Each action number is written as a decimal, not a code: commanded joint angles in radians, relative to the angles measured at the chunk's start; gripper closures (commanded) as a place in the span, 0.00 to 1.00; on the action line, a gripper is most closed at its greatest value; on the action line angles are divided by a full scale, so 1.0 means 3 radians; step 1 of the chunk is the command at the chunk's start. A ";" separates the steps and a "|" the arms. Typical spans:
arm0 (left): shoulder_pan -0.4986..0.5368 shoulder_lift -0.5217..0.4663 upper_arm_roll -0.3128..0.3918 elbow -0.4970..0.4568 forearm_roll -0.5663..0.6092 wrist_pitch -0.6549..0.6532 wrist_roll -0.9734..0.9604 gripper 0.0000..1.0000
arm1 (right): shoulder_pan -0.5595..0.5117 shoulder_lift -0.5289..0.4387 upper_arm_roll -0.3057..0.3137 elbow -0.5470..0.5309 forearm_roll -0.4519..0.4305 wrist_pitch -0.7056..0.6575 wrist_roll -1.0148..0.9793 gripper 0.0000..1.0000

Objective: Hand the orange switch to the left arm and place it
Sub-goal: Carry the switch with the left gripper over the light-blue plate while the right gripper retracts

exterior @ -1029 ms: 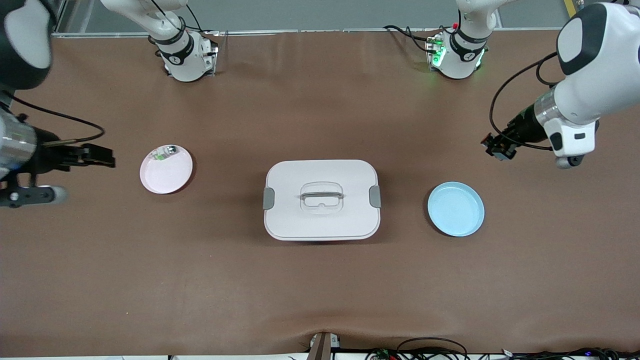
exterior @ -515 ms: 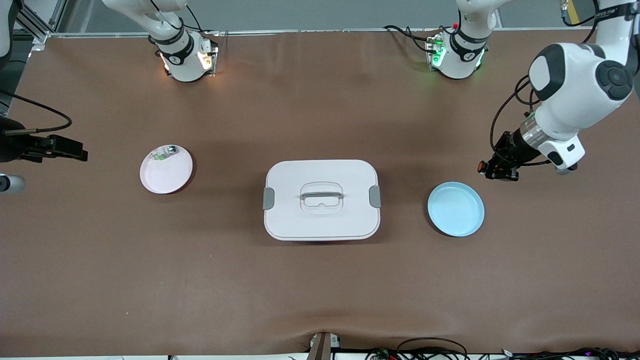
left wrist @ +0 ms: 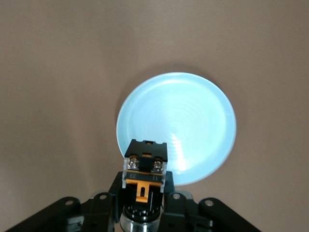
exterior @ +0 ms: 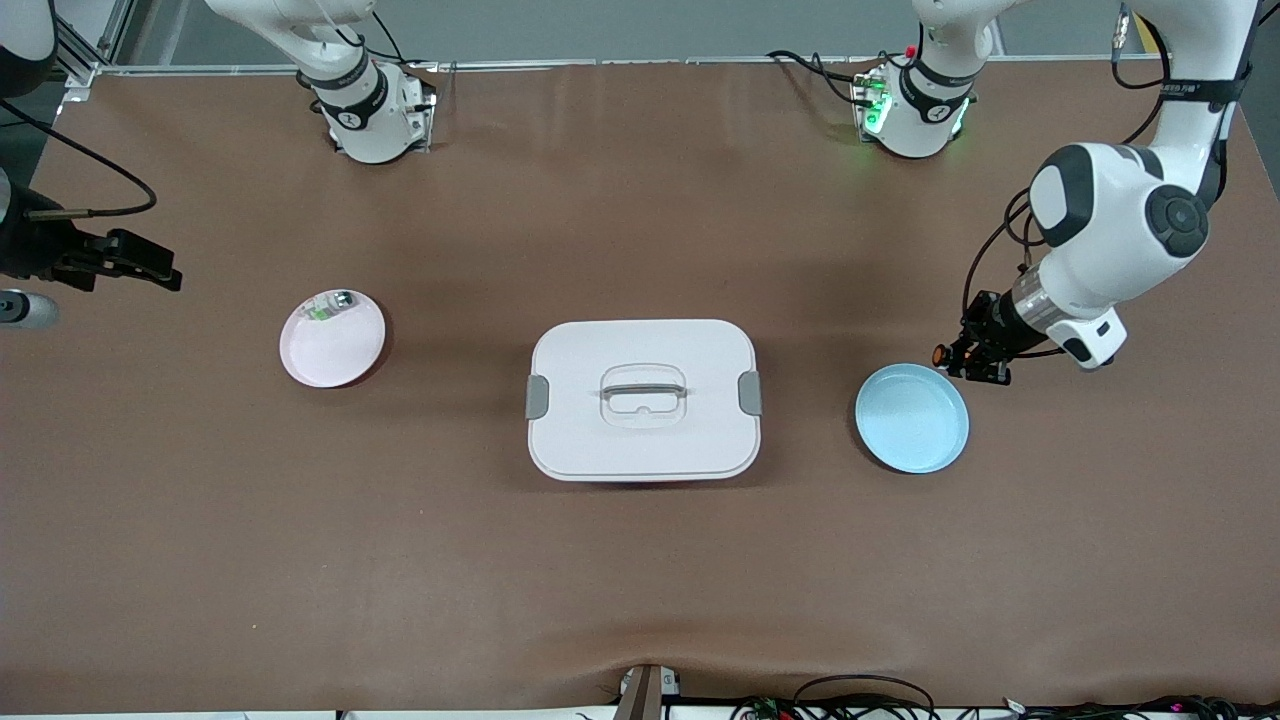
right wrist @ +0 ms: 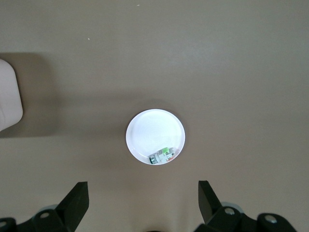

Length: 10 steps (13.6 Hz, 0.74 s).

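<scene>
Right now, front view: left hand point(exterior: 962, 361) is hanging over the desk point(exterior: 640, 580) at the rim of the blue plate point(exterior: 911, 417) toward the left arm's end, clamped on the orange switch point(exterior: 941, 354), which is showing as a small orange dot at the hand's tip. White box point(exterior: 643, 399) is sitting mid-desk between the blue plate and the pink plate point(exterior: 332, 338), well apart from both hands. Pink plate is carrying a small green-and-silver component point(exterior: 329, 304) at its edge farthest from the camera. Right hand point(exterior: 150, 268) is waiting out at the right arm's end of the desk, fingers spread wide, holding nothing. Left wrist view: fingers point(left wrist: 116, 191) are pinching the orange switch point(left wrist: 145, 166) low on its round body, leaving the black block with two silver screw terminals and an orange tab sticking out over the blue plate point(left wrist: 193, 116). Switch is looking light, rigid, hard plastic, so probably slippery on the round barrel; the flat black sides are the safer place to grip, and the clear terminal covers seem fragile. Right wrist view: right hand point(right wrist: 143, 203) is looking down with jaws wide and empty on the pink plate point(right wrist: 149, 130) and the green-and-silver component point(right wrist: 162, 155), with a corner of the box point(right wrist: 9, 92) at the picture's edge.
</scene>
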 commanded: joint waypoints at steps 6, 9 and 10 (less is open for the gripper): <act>0.0016 0.0850 -0.0007 0.0251 0.0941 0.0449 -0.1050 1.00 | -0.0204 -0.0130 0.0051 -0.0122 0.0122 0.0092 0.0021 0.00; 0.0011 0.1071 -0.0002 0.0359 0.0946 0.0536 -0.1056 1.00 | -0.0225 -0.0145 0.0051 -0.0118 0.0122 0.0123 0.0021 0.00; 0.0016 0.1076 -0.0002 0.0364 0.0946 0.0537 -0.1056 1.00 | -0.0225 -0.0145 0.0051 -0.0112 0.0122 0.0128 0.0021 0.00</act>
